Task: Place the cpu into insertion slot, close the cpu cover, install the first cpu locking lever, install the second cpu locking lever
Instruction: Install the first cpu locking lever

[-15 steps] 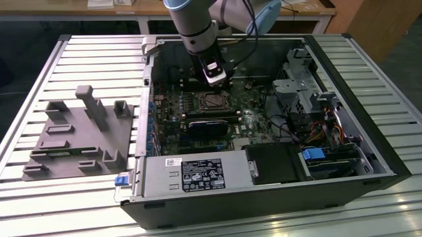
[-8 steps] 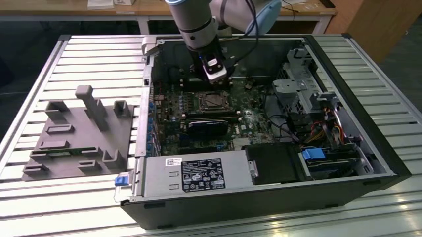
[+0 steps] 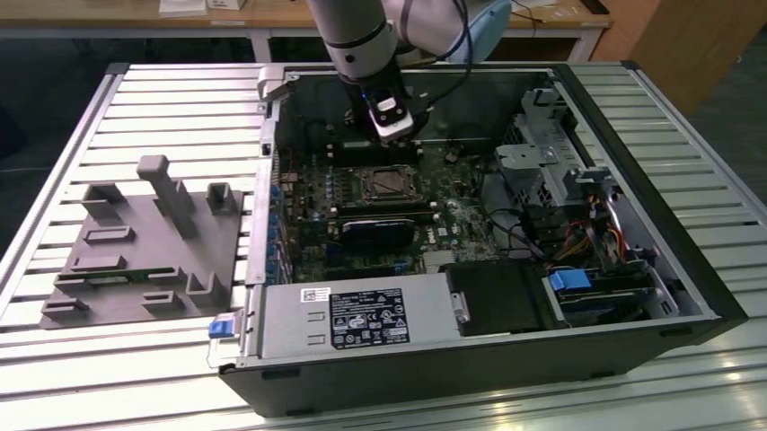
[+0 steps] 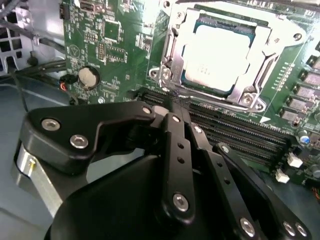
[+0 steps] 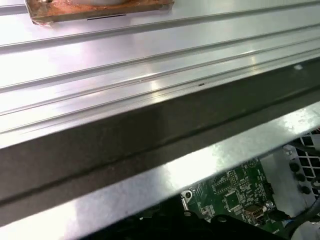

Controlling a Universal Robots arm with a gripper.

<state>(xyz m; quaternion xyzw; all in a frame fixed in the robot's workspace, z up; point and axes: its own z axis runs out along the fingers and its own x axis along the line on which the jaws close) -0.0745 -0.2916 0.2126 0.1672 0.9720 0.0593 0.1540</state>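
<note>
Your gripper [image 3: 390, 126] hangs inside the open computer case [image 3: 671, 269], just above the far edge of the green motherboard [image 3: 312, 242]. In the exterior view the arm's own body hides the fingertips, and in the second wrist view the black linkage fills the foreground, and the jaws can be made out there, pressed together and holding nothing.

The cpu [image 4: 215, 55] lies flat in the insertion slot [image 4: 172, 55], its pale metal top facing up. It is square, so no long axis shows; its edges run parallel to the slot's rim. The cpu cover [image 4: 250, 92] frames the chip closely, but whether it is fully down is hard to judge, since glare washes out the chip's top. In the exterior view the slot [image 3: 386, 184] sits near the middle of the board, just beside the long black memory slots [image 3: 377, 214].

The case lies on its side on a ribbed metal table [image 3: 719, 377]. A grey fixture block [image 3: 144, 242] with upright posts rests on the table to the exterior view's left of the case. Wooden desks [image 3: 563, 13] stand behind.
</note>
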